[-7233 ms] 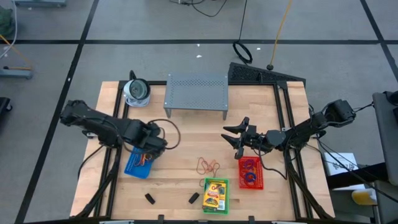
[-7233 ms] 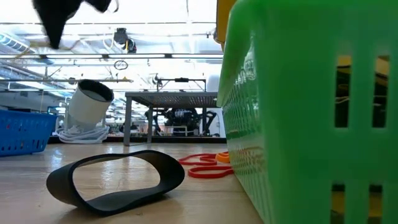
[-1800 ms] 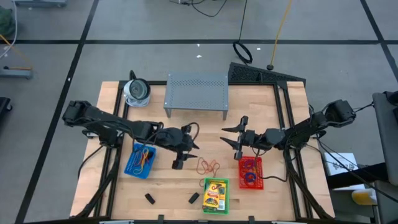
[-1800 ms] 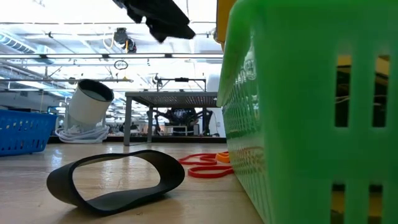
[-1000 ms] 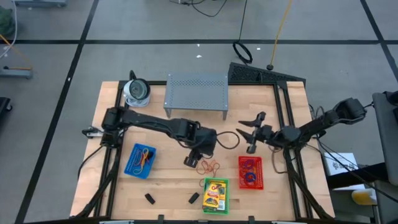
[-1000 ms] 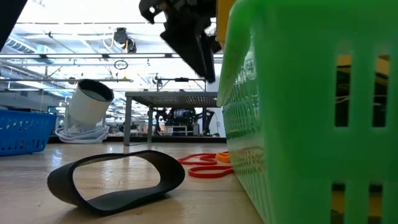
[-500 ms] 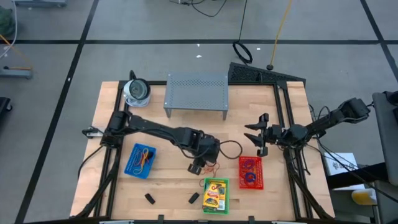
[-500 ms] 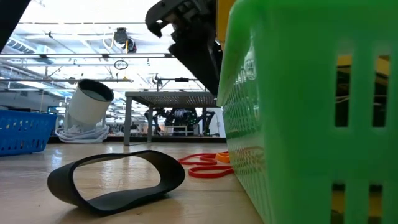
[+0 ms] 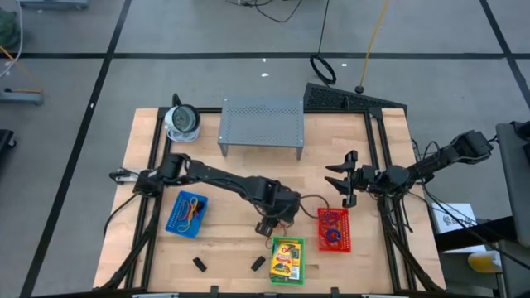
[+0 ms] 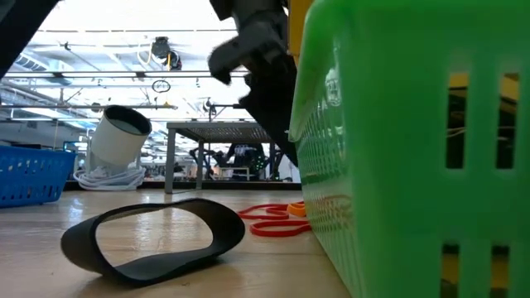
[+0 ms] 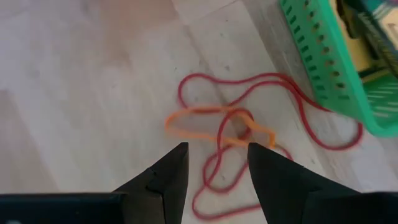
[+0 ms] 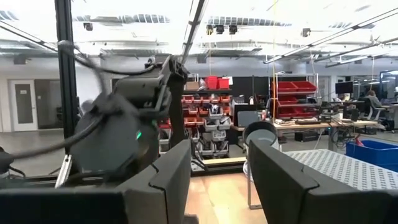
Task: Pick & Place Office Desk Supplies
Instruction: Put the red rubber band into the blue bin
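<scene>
A tangle of rubber bands lies flat on the wooden table, a red loop (image 11: 208, 81) and an orange loop (image 11: 194, 122), also seen in the low view (image 10: 273, 219). My left gripper (image 11: 217, 149) hangs open just above them, pointing steeply down, next to the green basket (image 9: 287, 258) that holds a yellow crayon box (image 9: 286, 257). Its fingers touch nothing. My right gripper (image 9: 344, 178) waits open near the table's right side, tipped upward, above the red basket (image 9: 334, 229). Two small black bands (image 9: 199, 264) (image 9: 258, 263) lie near the front edge.
A blue basket (image 9: 186, 213) with rubber bands sits at the left. The grey perforated shelf (image 9: 261, 122) and a round white-grey object (image 9: 182, 121) stand at the back. A black loop (image 10: 153, 240) lies close to the low camera.
My left gripper has come down and toward the table's near edge, from beside the rubber bands to right over them, and has opened. My right gripper has drawn back a little toward the right edge and tipped upward. The rubber bands have not moved.
</scene>
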### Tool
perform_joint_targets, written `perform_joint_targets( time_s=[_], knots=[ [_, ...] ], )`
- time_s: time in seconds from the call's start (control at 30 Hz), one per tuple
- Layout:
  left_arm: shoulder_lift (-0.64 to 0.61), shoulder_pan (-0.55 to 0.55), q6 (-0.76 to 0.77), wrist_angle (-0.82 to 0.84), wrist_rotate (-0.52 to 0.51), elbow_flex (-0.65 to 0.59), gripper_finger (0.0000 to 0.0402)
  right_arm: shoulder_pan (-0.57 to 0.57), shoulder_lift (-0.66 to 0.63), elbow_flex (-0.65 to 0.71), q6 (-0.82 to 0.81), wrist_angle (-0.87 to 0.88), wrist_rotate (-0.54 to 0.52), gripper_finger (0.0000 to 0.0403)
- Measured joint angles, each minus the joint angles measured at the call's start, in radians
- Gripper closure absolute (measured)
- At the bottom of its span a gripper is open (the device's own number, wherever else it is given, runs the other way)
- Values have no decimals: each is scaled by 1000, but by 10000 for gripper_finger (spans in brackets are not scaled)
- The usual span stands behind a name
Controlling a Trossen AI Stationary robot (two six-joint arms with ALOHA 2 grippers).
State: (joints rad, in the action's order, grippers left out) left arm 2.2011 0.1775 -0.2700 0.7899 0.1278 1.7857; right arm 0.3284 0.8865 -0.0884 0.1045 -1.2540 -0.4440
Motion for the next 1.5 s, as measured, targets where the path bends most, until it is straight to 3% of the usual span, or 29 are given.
perform_joint_targets(
  time_s=[0.23, 1.23, 1.37, 1.5],
  knots=[
    [104, 8, -28, 158, -46, 130, 227, 0, 0, 0, -14, 1, 0, 248],
    [104, 15, 141, 149, -129, 58, 227, 0, 0, 0, -23, 9, 1, 248],
    [115, 31, 149, 146, -110, 60, 252, 0, 0, 0, -23, 9, 1, 248],
    [148, 50, 163, 149, -112, 62, 308, 0, 1, 0, -22, 9, 1, 248]
  ],
)
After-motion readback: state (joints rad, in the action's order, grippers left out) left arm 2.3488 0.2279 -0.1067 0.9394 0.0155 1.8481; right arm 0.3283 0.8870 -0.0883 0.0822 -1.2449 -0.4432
